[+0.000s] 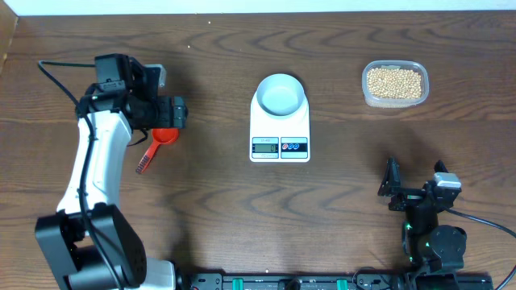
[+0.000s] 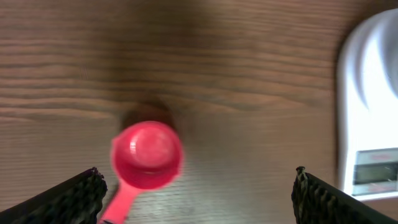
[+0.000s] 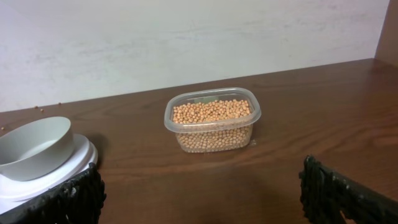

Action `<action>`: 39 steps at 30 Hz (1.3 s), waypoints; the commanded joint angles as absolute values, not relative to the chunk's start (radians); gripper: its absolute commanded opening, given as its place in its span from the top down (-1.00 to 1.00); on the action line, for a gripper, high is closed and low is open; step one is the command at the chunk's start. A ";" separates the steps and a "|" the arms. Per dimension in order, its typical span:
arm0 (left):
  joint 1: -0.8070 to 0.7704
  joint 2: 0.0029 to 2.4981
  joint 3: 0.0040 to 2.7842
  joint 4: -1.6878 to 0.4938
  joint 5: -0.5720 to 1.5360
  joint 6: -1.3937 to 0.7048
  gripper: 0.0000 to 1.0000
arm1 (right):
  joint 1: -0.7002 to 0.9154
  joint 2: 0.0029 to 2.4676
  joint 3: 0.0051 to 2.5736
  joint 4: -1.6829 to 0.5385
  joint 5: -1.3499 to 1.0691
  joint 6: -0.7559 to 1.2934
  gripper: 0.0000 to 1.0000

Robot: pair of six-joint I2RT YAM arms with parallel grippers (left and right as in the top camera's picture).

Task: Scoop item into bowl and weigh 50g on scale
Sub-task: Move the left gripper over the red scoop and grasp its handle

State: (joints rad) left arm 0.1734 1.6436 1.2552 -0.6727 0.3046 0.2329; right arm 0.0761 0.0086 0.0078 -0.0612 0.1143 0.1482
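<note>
Soybeans [image 3: 211,112] should roll (light, loose); grip the stiff red scoop [image 2: 147,154] by its handle [image 2: 121,200]. Left tool [image 2: 198,186] and right tool [image 3: 202,180] gape empty.

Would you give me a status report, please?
Left fingers open above red plastic scoop; right fingers open, empty. Pale round bowl empty on white rectangular scale. Tan beans in clear plastic tub. No obstruction.

scale [image 1: 280,121] display too small and blurred, no readable text
</note>
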 commanded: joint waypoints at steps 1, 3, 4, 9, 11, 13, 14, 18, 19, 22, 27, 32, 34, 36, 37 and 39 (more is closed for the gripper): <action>0.216 1.692 1.274 -0.656 0.271 0.273 -0.95 | 0.076 0.005 0.006 -0.063 0.128 0.144 -0.99; 0.237 1.716 1.274 -0.644 0.271 0.273 -0.81 | 0.076 0.005 0.006 -0.063 0.128 0.144 -0.98; 0.249 1.730 1.274 -0.637 0.271 0.273 -0.72 | 0.076 0.005 0.006 -0.063 0.128 0.144 -0.99; 0.286 1.780 1.274 -0.623 0.272 0.272 -0.48 | 0.076 0.005 0.006 -0.063 0.128 0.144 -0.98; 0.288 1.798 1.274 -0.622 0.272 0.272 -0.33 | 0.076 0.005 0.006 -0.063 0.128 0.144 -0.99; 0.286 1.814 1.274 -0.615 0.274 0.264 -0.20 | 0.076 0.005 0.006 -0.063 0.128 0.144 -0.99; 0.285 1.824 1.274 -0.609 0.276 0.260 -0.16 | 0.076 0.005 0.006 -0.063 0.128 0.144 -0.99; 0.284 1.859 1.274 -0.573 0.276 0.253 -0.04 | 0.076 0.005 0.006 -0.063 0.128 0.144 -0.99; 0.284 1.869 1.274 -0.565 0.275 0.252 -0.03 | 0.076 0.005 0.006 -0.063 0.128 0.144 -0.99; 0.285 1.888 1.274 -0.545 0.275 0.253 -0.02 | 0.076 0.005 0.006 -0.063 0.128 0.144 -0.98; 0.284 1.916 1.274 -0.529 0.276 0.254 -0.02 | 0.076 0.005 0.006 -0.063 0.128 0.144 -0.98; 0.284 1.946 1.274 -0.522 0.276 0.254 -0.02 | 0.076 0.005 0.006 -0.063 0.128 0.144 -0.98; 0.284 1.967 1.274 -0.505 0.276 0.254 -0.01 | 0.076 0.005 0.006 -0.063 0.128 0.144 -0.99; 0.284 1.973 1.274 -0.494 0.276 0.254 0.07 | 0.076 0.005 0.006 -0.063 0.128 0.144 -0.98; 0.284 1.973 1.274 -0.491 0.276 0.254 0.10 | 0.076 0.005 0.006 -0.063 0.128 0.144 -0.98; 0.284 1.973 1.274 -0.489 0.276 0.254 0.12 | 0.076 0.005 0.006 -0.063 0.128 0.144 -0.99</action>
State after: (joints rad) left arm 0.2844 1.9610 1.2552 -0.4927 0.2783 0.2592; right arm 0.0761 0.0086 0.0078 -0.0612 0.1143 0.1486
